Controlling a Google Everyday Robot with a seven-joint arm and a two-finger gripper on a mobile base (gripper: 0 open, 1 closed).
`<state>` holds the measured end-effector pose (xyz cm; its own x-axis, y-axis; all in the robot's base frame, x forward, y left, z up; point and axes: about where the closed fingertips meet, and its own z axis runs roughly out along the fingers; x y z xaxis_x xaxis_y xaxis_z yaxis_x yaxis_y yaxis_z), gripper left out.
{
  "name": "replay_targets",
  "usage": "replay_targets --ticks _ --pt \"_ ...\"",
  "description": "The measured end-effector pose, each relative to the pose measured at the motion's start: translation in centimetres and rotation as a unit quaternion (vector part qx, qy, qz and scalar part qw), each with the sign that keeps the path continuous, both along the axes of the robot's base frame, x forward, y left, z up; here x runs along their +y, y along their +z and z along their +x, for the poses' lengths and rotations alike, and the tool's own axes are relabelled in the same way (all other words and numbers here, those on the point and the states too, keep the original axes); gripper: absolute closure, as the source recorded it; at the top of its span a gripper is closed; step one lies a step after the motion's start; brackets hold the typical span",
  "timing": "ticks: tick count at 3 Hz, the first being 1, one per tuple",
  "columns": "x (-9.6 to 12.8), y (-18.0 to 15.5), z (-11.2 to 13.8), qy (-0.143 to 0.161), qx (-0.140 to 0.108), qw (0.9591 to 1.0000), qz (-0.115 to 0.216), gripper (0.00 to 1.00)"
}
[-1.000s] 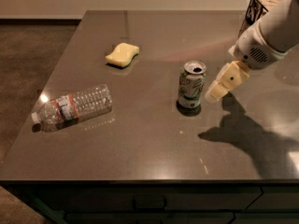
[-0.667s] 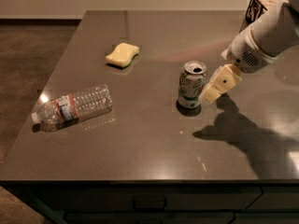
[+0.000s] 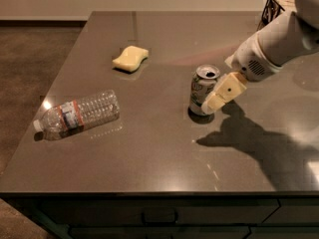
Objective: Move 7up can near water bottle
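The 7up can (image 3: 200,86) stands upright near the middle of the dark table top, its silver top with the pull-tab opening showing. The water bottle (image 3: 77,114) lies on its side at the front left, white cap pointing left, well apart from the can. My gripper (image 3: 209,102) reaches in from the right on a white arm (image 3: 271,46). Its cream tip overlaps the can's right side in the picture, well above the table. Whether it touches the can does not show.
A yellow sponge (image 3: 130,58) lies at the back left of the table (image 3: 149,153). A dark wire-frame object (image 3: 274,6) stands at the back right corner. The table's left and front edges drop off to the brown floor.
My gripper has moved left and a little down, from beside the can to overlapping its right side. The can, bottle and sponge have not moved.
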<state>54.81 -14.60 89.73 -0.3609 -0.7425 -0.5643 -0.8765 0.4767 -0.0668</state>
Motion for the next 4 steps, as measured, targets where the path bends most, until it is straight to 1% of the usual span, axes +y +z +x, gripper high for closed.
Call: replay_targets --ticks 1,2,4 --pt "1.7 -0.4 0.2 0.019 -0.002 0.9998 0.009 0.00" --pt "2.9 -0.8 0.4 0.029 -0.001 0.9995 0.016 0.18" --pt "4.1 -0.6 0.6 0.040 0.002 0.9989 0.024 0.64"
